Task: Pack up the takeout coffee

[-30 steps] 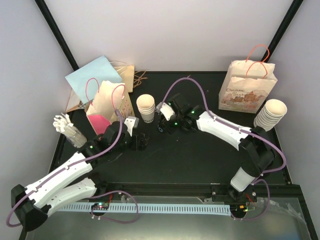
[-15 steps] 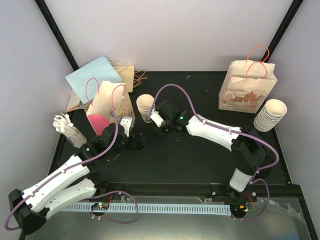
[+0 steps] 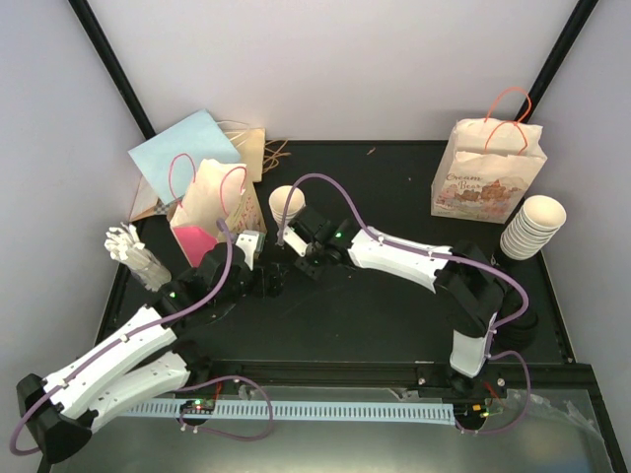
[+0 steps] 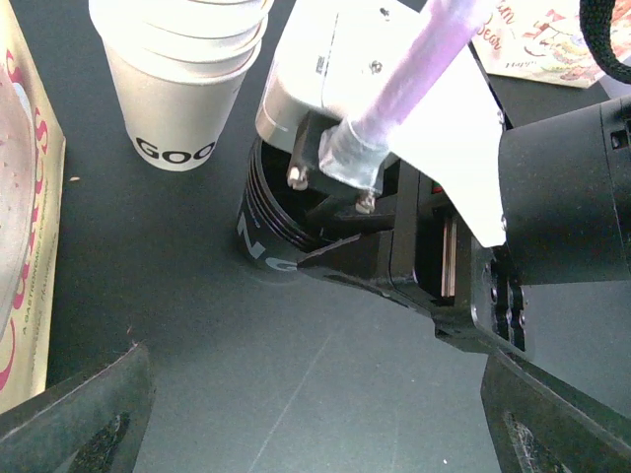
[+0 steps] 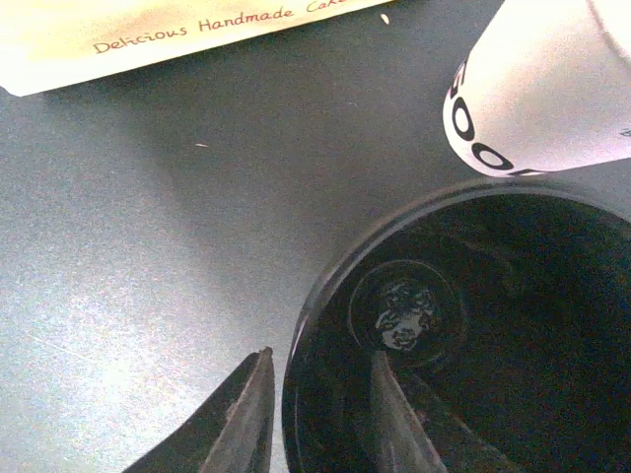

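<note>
The black cup (image 4: 268, 225) sits on the counter (image 4: 197, 335) beside the white cups (image 4: 182, 89), with the right gripper (image 5: 320, 357) holding its jaws a little apart over the rim, maybe to let go, while the left gripper (image 4: 315, 355) has its jaws wide apart nearby, ready to grab it.

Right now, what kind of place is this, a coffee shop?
Probably a robot test booth dressed up like one: a black table inside plain walls, stacked paper cups, and a printed paper bag.
</note>
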You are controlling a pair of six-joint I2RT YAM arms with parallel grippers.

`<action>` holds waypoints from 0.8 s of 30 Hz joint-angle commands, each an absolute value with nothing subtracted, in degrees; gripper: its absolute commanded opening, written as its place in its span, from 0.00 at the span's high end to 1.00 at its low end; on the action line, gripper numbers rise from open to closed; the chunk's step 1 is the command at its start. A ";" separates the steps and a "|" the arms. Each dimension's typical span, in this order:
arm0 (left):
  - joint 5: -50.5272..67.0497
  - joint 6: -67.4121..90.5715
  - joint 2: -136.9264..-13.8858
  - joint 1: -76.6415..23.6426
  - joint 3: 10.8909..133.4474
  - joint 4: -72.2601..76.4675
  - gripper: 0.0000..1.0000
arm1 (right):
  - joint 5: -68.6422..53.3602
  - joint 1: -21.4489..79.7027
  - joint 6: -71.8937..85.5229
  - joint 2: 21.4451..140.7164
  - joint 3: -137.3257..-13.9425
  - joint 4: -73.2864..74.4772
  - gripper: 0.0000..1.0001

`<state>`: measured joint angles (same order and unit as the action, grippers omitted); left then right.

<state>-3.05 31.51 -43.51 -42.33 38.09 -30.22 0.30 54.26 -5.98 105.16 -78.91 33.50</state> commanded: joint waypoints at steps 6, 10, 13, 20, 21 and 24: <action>-3.67 31.14 -43.68 -41.67 38.26 -30.90 0.04 | 1.19 54.49 -6.06 102.76 -80.60 34.71 0.61; -4.09 31.32 -43.92 -41.71 38.64 -31.80 0.01 | 1.00 54.49 -5.29 100.77 -80.57 34.37 0.56; -5.36 31.96 -44.50 -41.64 39.55 -33.58 0.01 | 0.68 54.42 -4.67 99.44 -80.84 34.39 0.52; -5.89 32.11 -44.91 -41.57 41.32 -35.03 0.01 | 0.91 54.34 -3.93 97.89 -82.09 35.76 0.49; -5.81 32.25 -44.91 -41.59 41.43 -34.84 0.01 | 1.20 54.28 -3.54 97.66 -82.29 35.97 0.49; -4.97 33.23 -45.57 -41.57 42.23 -34.47 0.01 | 2.06 53.65 -1.51 95.87 -82.35 36.20 0.50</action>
<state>-4.78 32.01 -44.80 -42.00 38.96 -34.37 0.99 54.22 -4.10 99.13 -81.01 35.07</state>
